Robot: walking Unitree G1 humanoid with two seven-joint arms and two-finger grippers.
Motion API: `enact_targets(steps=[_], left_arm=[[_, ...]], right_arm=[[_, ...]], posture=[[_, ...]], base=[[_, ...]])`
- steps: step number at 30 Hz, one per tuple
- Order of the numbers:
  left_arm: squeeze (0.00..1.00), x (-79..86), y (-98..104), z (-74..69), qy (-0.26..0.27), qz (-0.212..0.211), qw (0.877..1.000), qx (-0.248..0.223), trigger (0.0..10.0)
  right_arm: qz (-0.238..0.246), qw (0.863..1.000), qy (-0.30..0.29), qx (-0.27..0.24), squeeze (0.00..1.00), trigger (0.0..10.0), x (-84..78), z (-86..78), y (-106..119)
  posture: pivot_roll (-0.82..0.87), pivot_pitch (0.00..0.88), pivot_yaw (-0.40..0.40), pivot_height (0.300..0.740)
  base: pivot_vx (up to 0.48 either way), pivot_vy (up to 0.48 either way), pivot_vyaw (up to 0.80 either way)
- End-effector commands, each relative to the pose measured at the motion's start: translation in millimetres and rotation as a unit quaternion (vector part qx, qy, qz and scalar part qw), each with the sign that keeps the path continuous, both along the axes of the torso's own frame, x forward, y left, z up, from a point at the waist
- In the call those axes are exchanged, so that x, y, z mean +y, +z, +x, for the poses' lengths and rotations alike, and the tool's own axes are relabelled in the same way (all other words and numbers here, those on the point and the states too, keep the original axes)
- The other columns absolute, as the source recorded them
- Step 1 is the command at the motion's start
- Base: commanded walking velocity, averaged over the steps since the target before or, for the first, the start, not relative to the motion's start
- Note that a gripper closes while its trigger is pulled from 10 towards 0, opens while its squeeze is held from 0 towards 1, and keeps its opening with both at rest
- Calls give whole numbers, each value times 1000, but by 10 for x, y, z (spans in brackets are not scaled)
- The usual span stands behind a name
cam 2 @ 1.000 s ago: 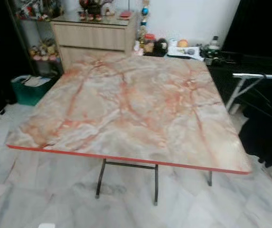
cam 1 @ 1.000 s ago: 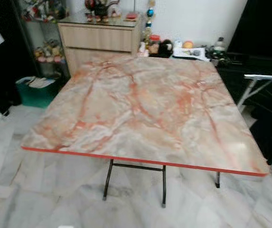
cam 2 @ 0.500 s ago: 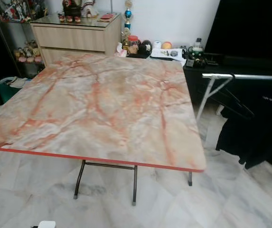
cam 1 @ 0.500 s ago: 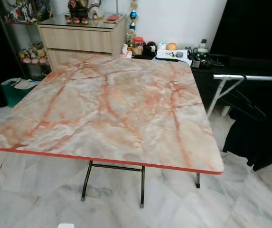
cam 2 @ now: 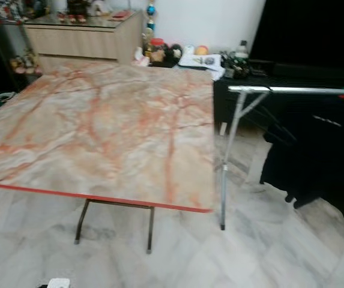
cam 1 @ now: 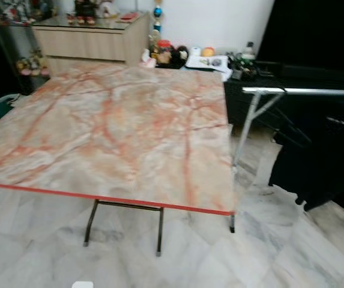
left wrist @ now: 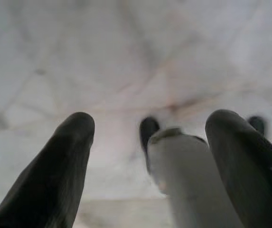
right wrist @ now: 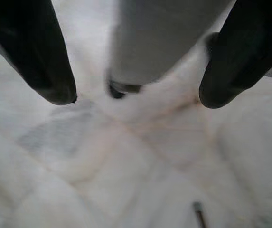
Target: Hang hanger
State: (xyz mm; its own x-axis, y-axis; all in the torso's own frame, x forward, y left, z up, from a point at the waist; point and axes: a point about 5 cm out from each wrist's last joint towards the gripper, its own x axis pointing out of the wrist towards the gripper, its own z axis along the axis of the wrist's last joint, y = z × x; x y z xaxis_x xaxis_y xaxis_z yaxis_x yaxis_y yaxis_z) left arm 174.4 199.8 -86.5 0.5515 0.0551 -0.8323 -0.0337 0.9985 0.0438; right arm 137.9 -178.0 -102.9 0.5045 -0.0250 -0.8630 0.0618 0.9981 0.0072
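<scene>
Swinging rightward past the desk (cam 1: 111, 120), bringing the clothes rail (cam 1: 304, 91) nearer; left pincer (left wrist: 147, 156) and right pincer (right wrist: 138, 90) hanging spread, gripping nothing; dark hanger on the rail.

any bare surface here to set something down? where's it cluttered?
The marble-pattern table top is bare from its red front edge back to the wooden cabinet. Clutter sits past its far right corner: jars and small items. On the right, the clothes rack with dark garments crowds the floor beside the table.
</scene>
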Motion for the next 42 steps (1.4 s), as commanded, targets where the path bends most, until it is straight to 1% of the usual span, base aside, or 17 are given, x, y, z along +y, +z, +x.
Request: enact_targets(steps=[1, 6, 9, 12, 14, 17, 20, 23, 26, 28, 30, 32, 33, 34, 38, 42], left_arm=[[0, 750, 47, -351, 77, 64, 994, 36, 10000], [0, 826, 90, -314, 80, 71, 994, 27, 10000], [0, 848, 92, -338, 83, 74, 994, 23, 10000], [0, 824, 69, -377, 78, 75, 994, 29, 10000], [0, 815, 59, -395, 85, 73, 993, 29, 10000], [0, 764, 25, -441, 93, 63, 993, 31, 10000], [0, 750, 4, -492, 96, 60, 993, 36, 10000], [0, 732, -4, -497, 87, 60, 994, 39, 10000], [0, 740, 13, -455, 92, 58, 994, 31, 10000], [0, 742, 24, -425, 93, 58, 994, 27, 10000], [0, 746, 25, -428, 94, 58, 994, 26, 10000], [0, 768, 32, -434, 98, 58, 993, 25, 10000], [0, 774, 34, -431, 98, 58, 993, 24, 10000], [0, 784, 38, -430, 97, 59, 993, 24, 10000], [0, 816, 46, -440, 100, 61, 993, 26, 10000], [0, 810, 41, -448, 108, 58, 992, 25, 10000]], right_arm=[[2, 997, -59, -40, 0, 10000, -287, 500, 233], [10, 998, -59, -34, 0, 10000, -201, 478, 207], [11, 998, -50, -31, 0, 10000, -160, 481, 201], [8, 999, -38, -26, 0, 10000, -126, 474, 192], [7, 999, -35, -25, 0, 10000, -122, 465, 188], [7, 999, -43, -26, 0, 10000, -117, 418, 167], [10, 998, -50, -25, 0, 10000, -104, 365, 143], [15, 998, -55, -23, 0, 10000, -85, 326, 125], [17, 998, -53, -19, 0, 10000, -60, 291, 107], [15, 999, -39, -14, 0, 10000, -49, 282, 101], [13, 1000, -25, -12, 0, 10000, -39, 279, 99], [13, 1000, -16, -12, 0, 10000, -18, 275, 96], [13, 1000, -15, -11, 0, 10000, -12, 273, 94], [12, 1000, -6, -10, 0, 10000, -4, 269, 92], [6, 1000, 15, -7, 0, 10000, 6, 275, 93], [3, 1000, 13, -8, 0, 10000, -5, 279, 96]], posture=[[29, 0, 20, 740], [39, 0, 27, 740], [58, 0, 17, 740], [77, 0, 10, 740], [81, 0, 10, 740], [71, 0, 23, 740], [42, 0, 35, 740], [31, 0, 35, 740], [33, 0, 28, 740], [31, 0, 13, 740], [21, 0, 0, 740], [-2, 0, -35, 740], [-2, 0, -35, 740], [-7, 0, -59, 740], [-8, 0, -80, 740], [-8, 0, -80, 740]], base=[[0, -345, 0], [0, -340, 0], [0, -331, 0], [0, -328, 0], [0, -324, 0], [0, -322, 0], [0, -319, 0], [0, -319, 0], [0, -320, 0], [0, -322, 0], [0, -315, 0], [0, -304, 0], [0, -304, 0], [0, -296, 0], [0, -297, 0], [0, -296, 0]])
